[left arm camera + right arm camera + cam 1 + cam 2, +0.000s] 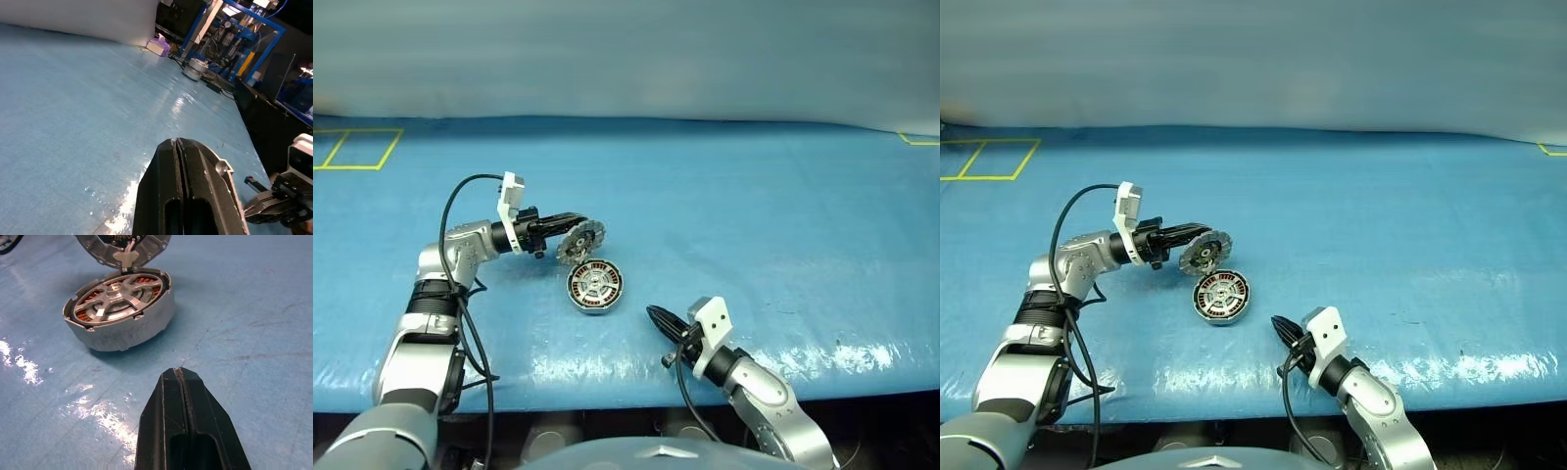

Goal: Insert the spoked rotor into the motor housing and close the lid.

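Note:
The motor housing (128, 332) lies flat on the blue table, and the spoked rotor (115, 293) sits inside it, silver spokes up over the copper windings. The lid (580, 242) stands raised and tilted at the housing's far edge, ribbed face toward the housing. My left gripper (582, 218) is shut, pointing right, with its tips at the lid's upper rim; I cannot tell whether they touch it. To the near right of the housing, my right gripper (653, 312) is shut and holds nothing, a short gap away from the housing (594, 287).
A blue cover (773, 215) spreads over the table, which ends close in front of the right arm. Yellow tape lines (357, 147) mark the far left corner. A cable (460, 196) loops off the left wrist.

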Tool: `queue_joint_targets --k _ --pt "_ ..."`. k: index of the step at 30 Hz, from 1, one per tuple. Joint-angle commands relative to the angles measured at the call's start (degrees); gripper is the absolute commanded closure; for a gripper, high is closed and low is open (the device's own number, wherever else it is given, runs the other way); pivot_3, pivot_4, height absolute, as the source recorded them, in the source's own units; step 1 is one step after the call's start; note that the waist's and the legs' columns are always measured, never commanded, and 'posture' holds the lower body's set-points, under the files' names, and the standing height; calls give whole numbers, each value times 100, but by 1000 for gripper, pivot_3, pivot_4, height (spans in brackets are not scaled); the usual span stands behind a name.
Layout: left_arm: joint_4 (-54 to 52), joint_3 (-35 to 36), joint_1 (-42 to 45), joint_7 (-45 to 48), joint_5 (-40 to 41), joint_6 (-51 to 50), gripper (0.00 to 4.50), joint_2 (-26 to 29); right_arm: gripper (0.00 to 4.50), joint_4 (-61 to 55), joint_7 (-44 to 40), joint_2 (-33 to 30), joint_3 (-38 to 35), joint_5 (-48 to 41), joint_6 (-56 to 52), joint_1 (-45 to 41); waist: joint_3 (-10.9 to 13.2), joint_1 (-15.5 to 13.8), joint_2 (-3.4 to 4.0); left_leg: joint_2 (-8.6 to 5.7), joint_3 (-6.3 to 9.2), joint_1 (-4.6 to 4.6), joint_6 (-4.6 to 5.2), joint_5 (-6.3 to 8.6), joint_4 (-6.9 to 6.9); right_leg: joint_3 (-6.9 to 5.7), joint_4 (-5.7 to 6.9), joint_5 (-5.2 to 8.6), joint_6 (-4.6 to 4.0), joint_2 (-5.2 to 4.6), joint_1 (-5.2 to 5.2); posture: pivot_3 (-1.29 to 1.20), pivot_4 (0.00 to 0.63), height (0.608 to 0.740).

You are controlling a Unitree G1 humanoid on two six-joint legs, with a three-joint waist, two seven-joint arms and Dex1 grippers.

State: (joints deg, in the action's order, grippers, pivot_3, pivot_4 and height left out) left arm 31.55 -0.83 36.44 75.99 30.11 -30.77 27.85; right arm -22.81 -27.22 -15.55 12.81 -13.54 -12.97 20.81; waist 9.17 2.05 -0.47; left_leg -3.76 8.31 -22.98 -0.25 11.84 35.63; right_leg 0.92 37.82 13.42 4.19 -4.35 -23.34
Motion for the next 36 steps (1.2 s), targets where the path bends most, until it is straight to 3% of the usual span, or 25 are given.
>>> queue_joint_targets --k 1,14,19,22,26,31,36 --pt "-214 -135 -57 156 -36 -283 4459 -32 4500 -27 71 94 -103 -39 214 -21 0 -1 -1 0 3 -1 0 0 0 0 -1 0 0 0 -1 0 150 740" --pt "-898 -787 -744 207 -335 -672 4459 -65 4500 316 114 178 -80 -11 111 -453 -1 -51 0 4 0 0 1 1 1 10 1 0 -1 1 -3 0 150 740" --pt "-1669 -438 -1164 5 -172 -417 4459 67 4500 -118 327 312 -151 -118 -82 -599 -1 -42 3 5 -2 0 1 1 -4 16 1 0 -3 0 -9 0 150 740" --pt "-2592 151 -1634 -651 92 16 4459 -250 4500 -430 560 280 -158 -56 -578 -799 0 -62 3 10 -4 -1 1 1 -5 23 0 -3 -8 -3 -14 0 150 740" --pt "-3793 603 -2530 -1729 -228 1254 4500 -803 3683 -804 852 157 -104 204 -1257 -1212 -1 -131 2 12 -6 -2 -1 1 -2 28 -7 -4 -19 -25 -13 0 150 740" --pt "-4684 558 -3828 -2834 -1047 2617 4500 -1279 1996 -1041 977 175 -71 177 -2006 -1932 -2 -133 4 18 -21 0 -1 1 -5 37 -6 1 -43 -19 -16 0 150 740" --pt "-5272 534 -4888 -3507 -999 3009 4500 -1712 316 -1036 967 283 26 74 -2552 -2572 -1 -161 3 18 -19 0 -1 1 5 31 -8 1 -45 -15 -7 0 150 740"
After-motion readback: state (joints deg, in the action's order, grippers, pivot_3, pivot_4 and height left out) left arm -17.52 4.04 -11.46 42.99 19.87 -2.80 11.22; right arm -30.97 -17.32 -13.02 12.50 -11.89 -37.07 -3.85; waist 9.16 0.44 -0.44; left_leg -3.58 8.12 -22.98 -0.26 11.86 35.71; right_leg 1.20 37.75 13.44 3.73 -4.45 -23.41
